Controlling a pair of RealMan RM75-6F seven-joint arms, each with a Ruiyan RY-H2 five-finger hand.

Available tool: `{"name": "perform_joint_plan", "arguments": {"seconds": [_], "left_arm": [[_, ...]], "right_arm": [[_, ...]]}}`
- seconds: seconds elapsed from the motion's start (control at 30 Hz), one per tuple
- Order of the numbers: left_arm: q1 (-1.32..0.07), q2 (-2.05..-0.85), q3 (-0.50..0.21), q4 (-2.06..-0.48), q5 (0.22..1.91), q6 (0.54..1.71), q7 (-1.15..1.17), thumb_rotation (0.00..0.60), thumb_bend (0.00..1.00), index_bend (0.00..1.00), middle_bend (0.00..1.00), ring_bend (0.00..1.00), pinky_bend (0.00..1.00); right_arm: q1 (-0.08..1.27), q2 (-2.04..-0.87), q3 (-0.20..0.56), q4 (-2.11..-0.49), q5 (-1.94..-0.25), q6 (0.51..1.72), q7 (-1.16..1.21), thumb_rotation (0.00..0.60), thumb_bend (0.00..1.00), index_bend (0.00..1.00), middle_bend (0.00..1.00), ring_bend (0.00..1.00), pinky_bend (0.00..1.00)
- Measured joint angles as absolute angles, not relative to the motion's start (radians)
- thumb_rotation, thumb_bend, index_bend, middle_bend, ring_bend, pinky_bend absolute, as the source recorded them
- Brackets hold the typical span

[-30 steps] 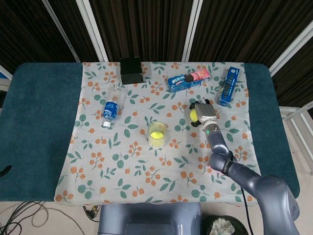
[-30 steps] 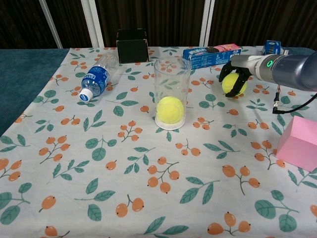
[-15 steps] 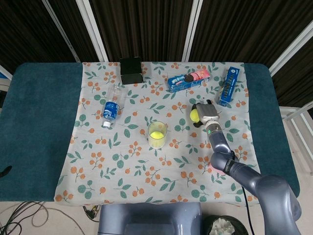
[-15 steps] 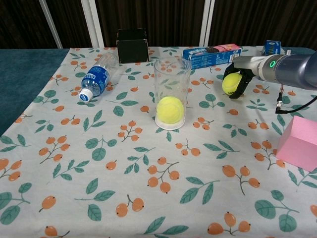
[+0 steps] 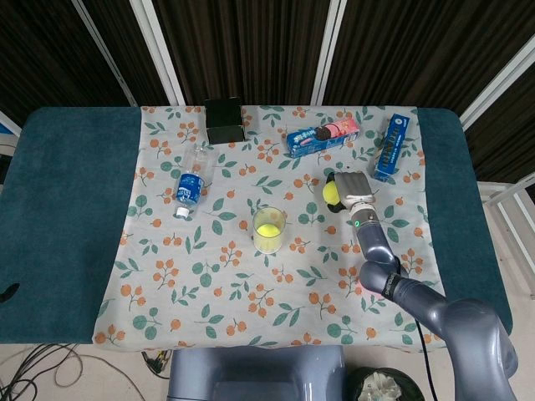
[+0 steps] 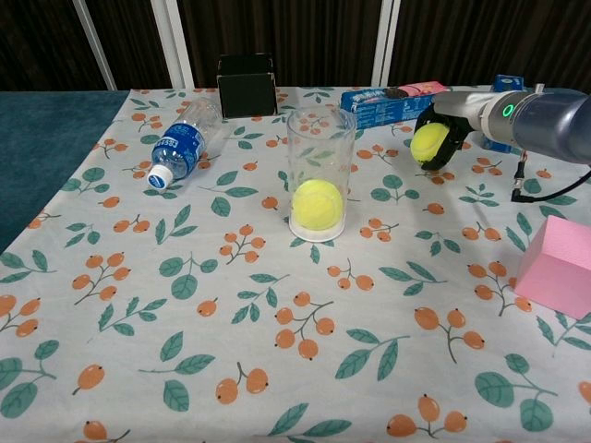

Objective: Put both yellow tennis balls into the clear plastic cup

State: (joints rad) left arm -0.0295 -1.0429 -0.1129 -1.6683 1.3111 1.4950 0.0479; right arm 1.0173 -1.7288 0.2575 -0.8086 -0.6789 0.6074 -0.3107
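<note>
Gripping one yellow tennis ball [image 5: 331,193], the right hand [image 5: 349,195] sits over the right half of the surface [image 5: 67,209] in the head view, its dark fingers [image 5: 336,206] curled around the ball's sides. The ball shows at the hand's left side. The clear plastic cup [image 5: 268,230] stands upright near the middle of the floral cloth [image 5: 209,292], well apart from the hand, with the second tennis ball [image 5: 267,232] inside it. A water bottle [image 5: 191,183] lies on its side toward the left edge of the cloth, cap pointing to the near edge. A black box [image 5: 225,120] stands at the far edge. A blue and pink snack box [image 5: 323,137] lies near the far edge, and a blue box [image 5: 389,147] lies toward the far right corner. The left hand is not seen in this view.

In the chest view, the right hand [image 6: 441,138] holds the held ball [image 6: 428,145] clear of the cloth [image 6: 185,369], fingers [image 6: 447,148] wrapped around it from behind and below. The cup [image 6: 320,175] stands upright at centre, to the left of the hand and apart from it, and the ball in the cup [image 6: 317,204] rests on its bottom. The bottle [image 6: 181,143] lies toward the far left, the black box [image 6: 246,86] at the far edge, and the snack box [image 6: 392,102] behind the hand. A pink block [image 6: 557,268] sits at the right edge. The left hand does not show here either.
</note>
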Motion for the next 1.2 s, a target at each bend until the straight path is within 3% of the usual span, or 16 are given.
{"name": "perform_joint_plan", "arguments": {"seconds": [0.27, 0.6, 0.93, 1.2], "left_arm": [[-0.03, -1.041, -0.11, -1.673, 1.315, 1.494, 0.05, 0.6, 0.09, 0.14, 0.0, 0.0, 0.09], [-0.03, -1.042, -0.108, -1.675, 1.319, 1.495, 0.052, 0.6, 0.09, 0.14, 0.0, 0.0, 0.09], [-0.032, -1.043, -0.106, -1.675, 1.314, 1.487, 0.054, 0.6, 0.09, 0.14, 0.0, 0.0, 0.09], [-0.029, -1.038, -0.109, -1.676, 1.314, 1.493, 0.044, 0.6, 0.09, 0.14, 0.0, 0.0, 0.09]], "right_arm": [[1.001, -1.65, 0.281, -0.949, -0.744, 0.667, -0.28, 0.6, 0.64, 0.65, 0.55, 0.68, 0.57], [0.982, -1.498, 0.321, -1.215, -0.789, 0.725, -0.267, 0.6, 0.64, 0.65, 0.55, 0.68, 0.68], [1.006, -1.346, 0.372, -1.517, -0.724, 0.766, -0.324, 0.6, 0.64, 0.69, 0.55, 0.68, 0.76], [1.043, -1.328, 0.4, -1.615, -0.681, 0.816, -0.337, 0.6, 0.64, 0.69, 0.55, 0.68, 0.81]]}}
